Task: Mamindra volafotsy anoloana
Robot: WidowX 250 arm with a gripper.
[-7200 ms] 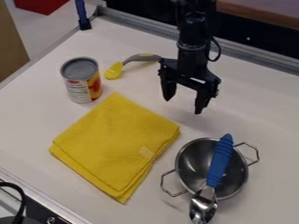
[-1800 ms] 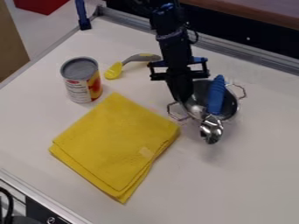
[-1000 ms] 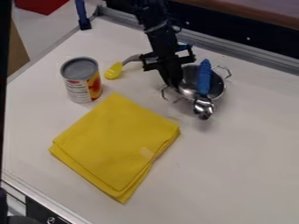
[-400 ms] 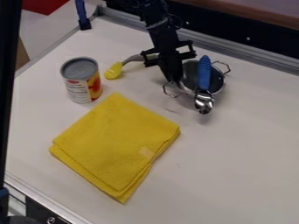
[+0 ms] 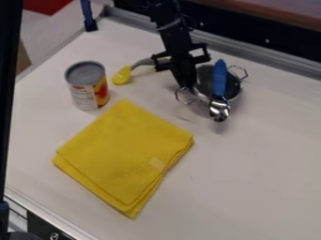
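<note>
My gripper [image 5: 187,85] is at the upper middle of the view, shut on the left rim of the silver metal bowl [image 5: 233,87], beside its left wire handle. A spoon with a blue handle [image 5: 219,77] lies across the bowl, its shiny head [image 5: 219,109] sticking out over the near rim. The gripper hides part of the bowl's left side.
Left of the gripper lies a yellow-headed utensil [image 5: 122,75] with a grey handle, partly behind the gripper. A can [image 5: 87,86] stands farther left. A folded yellow cloth [image 5: 125,154] covers the middle left. A metal rail [image 5: 270,58] runs along the far edge.
The bowl and spoon have moved from the lower right toward the far edge, and the gripper, earlier open above the table, has closed on the rim. Over the last half second they look still.
</note>
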